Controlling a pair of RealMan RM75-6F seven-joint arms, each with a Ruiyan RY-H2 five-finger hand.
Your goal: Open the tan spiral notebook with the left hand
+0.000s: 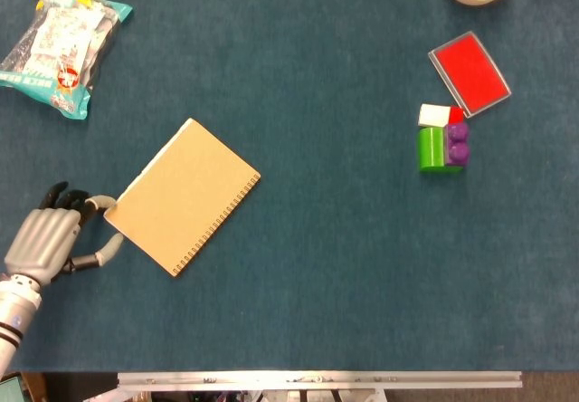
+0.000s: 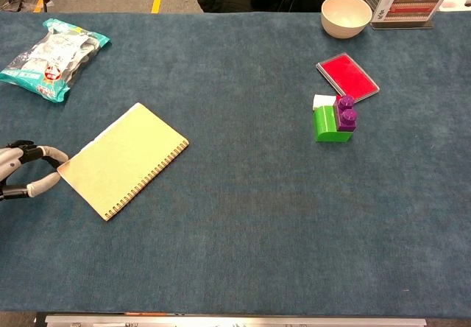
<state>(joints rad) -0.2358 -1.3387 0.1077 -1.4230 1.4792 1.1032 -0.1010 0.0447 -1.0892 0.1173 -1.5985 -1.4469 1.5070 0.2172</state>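
Observation:
The tan spiral notebook (image 1: 184, 196) (image 2: 123, 159) lies closed and flat on the blue table, turned at an angle, with its spiral binding along the lower right edge. My left hand (image 1: 52, 237) (image 2: 22, 171) is at the notebook's left corner, low over the table. Its fingertips (image 1: 106, 204) reach the cover's corner edge and seem to touch it. The thumb (image 1: 109, 248) curls just below that corner. Nothing is held. My right hand shows in neither view.
A teal snack bag (image 1: 61, 40) lies at the far left. A red flat case (image 1: 469, 72), a white block (image 1: 435, 114) and a green and purple block stack (image 1: 441, 147) sit at the right. A cream bowl (image 2: 346, 15) stands at the back right.

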